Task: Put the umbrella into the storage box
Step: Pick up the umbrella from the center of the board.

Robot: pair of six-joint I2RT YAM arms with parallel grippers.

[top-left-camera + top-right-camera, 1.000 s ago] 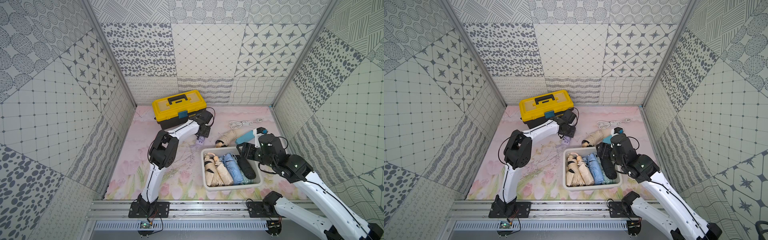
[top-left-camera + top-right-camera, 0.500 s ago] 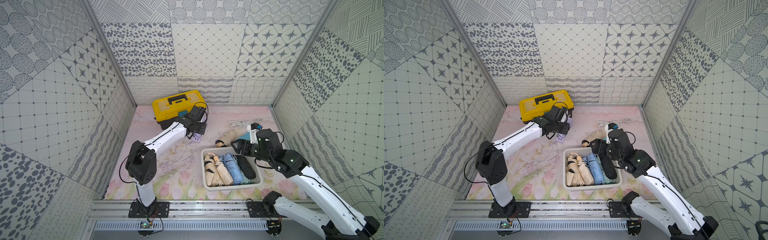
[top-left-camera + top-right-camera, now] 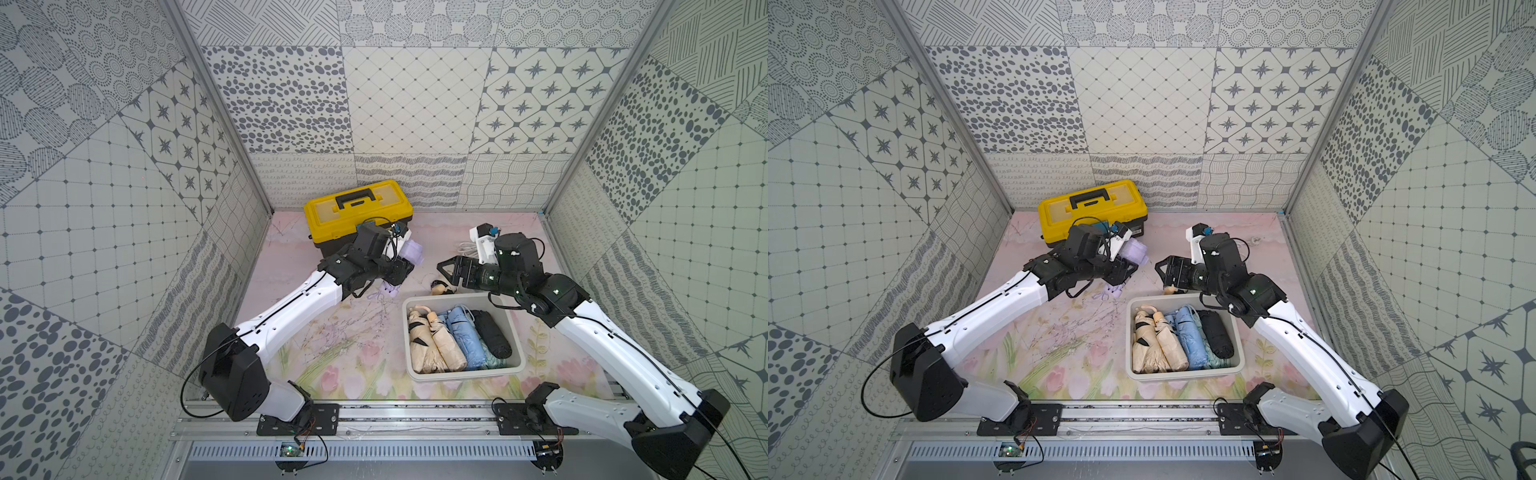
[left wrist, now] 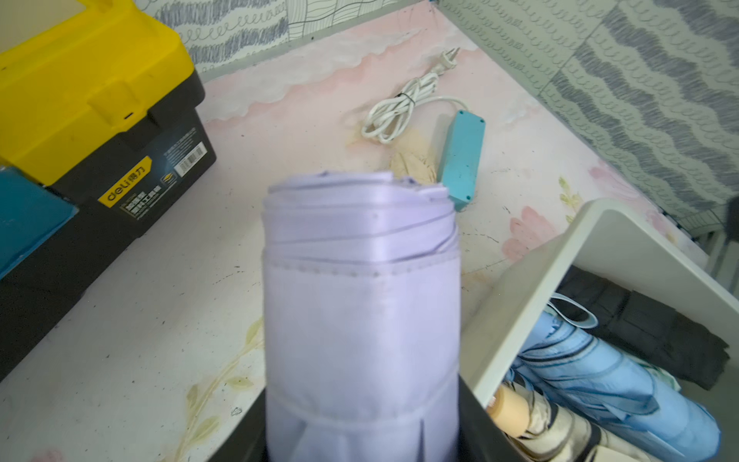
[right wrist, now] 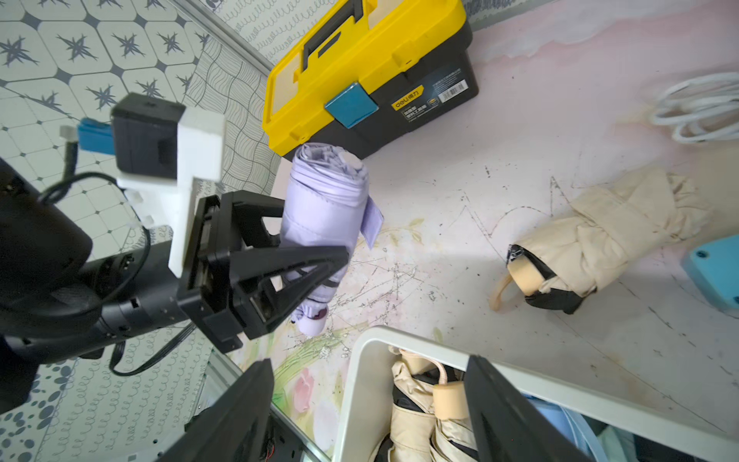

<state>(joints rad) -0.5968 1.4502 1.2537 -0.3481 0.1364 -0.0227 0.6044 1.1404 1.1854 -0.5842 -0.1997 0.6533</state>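
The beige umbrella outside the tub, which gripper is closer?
Right. The right gripper hangs open just over the beige umbrella; the left gripper, shut on the lilac umbrella, is farther off by the yellow toolbox.

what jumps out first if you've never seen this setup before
The bright yellow toolbox stands at the back of the floral mat, and just in front of it the left claw is shut around a folded lilac umbrella. Nearer the front, the white storage box is already packed with folded umbrellas in beige, blue and black. The right claw is open just beyond its far rim.
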